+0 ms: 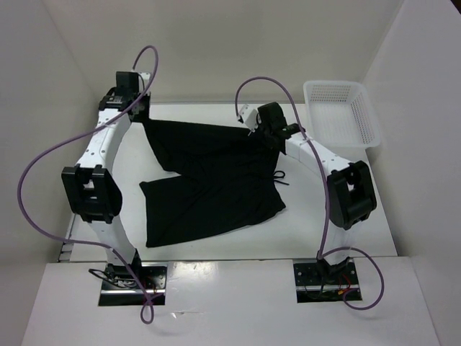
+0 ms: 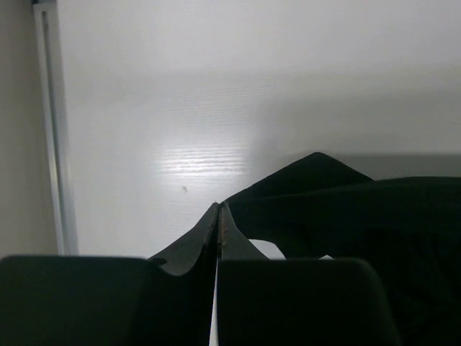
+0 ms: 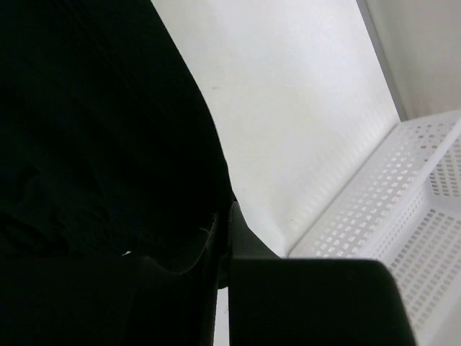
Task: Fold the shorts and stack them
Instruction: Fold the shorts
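Observation:
The black shorts [image 1: 209,180] lie across the middle of the white table, with the near leg flat and the far edge pulled taut between my two grippers. The thin drawstring [image 1: 280,177] hangs at their right side. My left gripper [image 1: 142,115] is shut at the far left corner of the shorts. In the left wrist view its tips [image 2: 218,207] meet right where the cloth [image 2: 346,209] begins. My right gripper [image 1: 263,134] is shut on the far right edge. In the right wrist view its tips [image 3: 229,210] pinch the black cloth [image 3: 94,144].
A white mesh basket [image 1: 340,109] stands at the far right corner, just right of my right gripper, and shows in the right wrist view [image 3: 410,202]. White walls enclose the table at the back and on both sides. The table's left edge rail [image 2: 54,144] is close to my left gripper.

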Action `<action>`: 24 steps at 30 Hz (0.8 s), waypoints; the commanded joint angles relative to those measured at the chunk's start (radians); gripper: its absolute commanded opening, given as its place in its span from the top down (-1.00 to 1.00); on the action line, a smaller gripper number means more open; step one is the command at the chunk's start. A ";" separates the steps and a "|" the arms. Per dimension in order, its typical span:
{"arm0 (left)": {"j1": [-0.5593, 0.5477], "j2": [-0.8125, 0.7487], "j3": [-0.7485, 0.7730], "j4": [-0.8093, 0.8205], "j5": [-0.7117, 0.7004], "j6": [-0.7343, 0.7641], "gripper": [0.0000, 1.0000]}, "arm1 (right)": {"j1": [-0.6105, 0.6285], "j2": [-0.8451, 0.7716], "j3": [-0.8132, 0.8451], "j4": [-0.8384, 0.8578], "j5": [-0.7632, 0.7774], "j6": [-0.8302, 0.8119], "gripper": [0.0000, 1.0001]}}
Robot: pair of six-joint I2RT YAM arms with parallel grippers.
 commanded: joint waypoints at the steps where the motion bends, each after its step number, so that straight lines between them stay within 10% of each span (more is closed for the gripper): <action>1: 0.032 -0.128 -0.010 -0.038 0.009 0.004 1.00 | -0.001 -0.087 -0.019 0.000 -0.001 -0.040 0.99; 15: 0.089 -0.340 -0.195 -0.043 0.021 0.004 1.00 | 0.036 -0.169 -0.075 0.000 -0.022 -0.115 0.99; 24: 0.089 -0.078 0.231 -0.081 0.123 0.004 1.00 | 0.036 -0.014 0.136 0.002 0.019 0.012 0.99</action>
